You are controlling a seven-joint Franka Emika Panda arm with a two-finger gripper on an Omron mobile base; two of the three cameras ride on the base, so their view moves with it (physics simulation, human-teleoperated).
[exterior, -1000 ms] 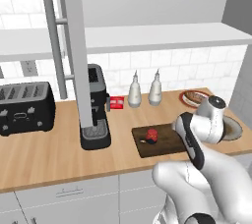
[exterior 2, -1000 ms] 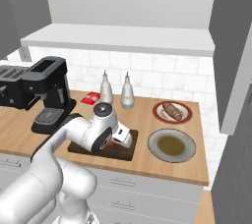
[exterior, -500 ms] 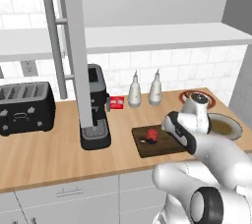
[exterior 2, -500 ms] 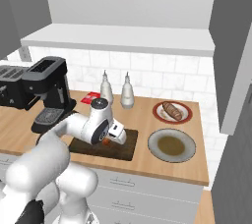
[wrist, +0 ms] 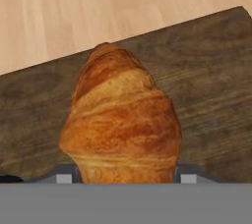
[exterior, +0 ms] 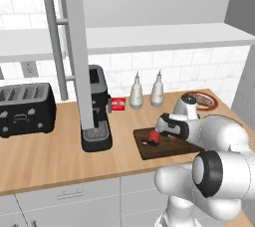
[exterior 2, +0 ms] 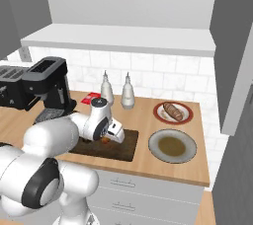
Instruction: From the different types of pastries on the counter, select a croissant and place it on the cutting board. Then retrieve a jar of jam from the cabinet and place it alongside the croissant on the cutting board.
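Croissant [wrist: 120,120] sits clasped between the gripper's [wrist: 120,176] fingertips, low over the cutting board [wrist: 206,90]. Jar of jam [exterior: 153,138] rests on that board's left part.

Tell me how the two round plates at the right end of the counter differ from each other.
The red-rimmed plate lies nearer the tiled wall and carries a long brown pastry; the grey-rimmed plate lies nearer the counter's front edge and carries no pastry, only a brownish centre. The red-rimmed plate also looks somewhat smaller. Both are round, lie flat on the counter and sit to the right of the cutting board.
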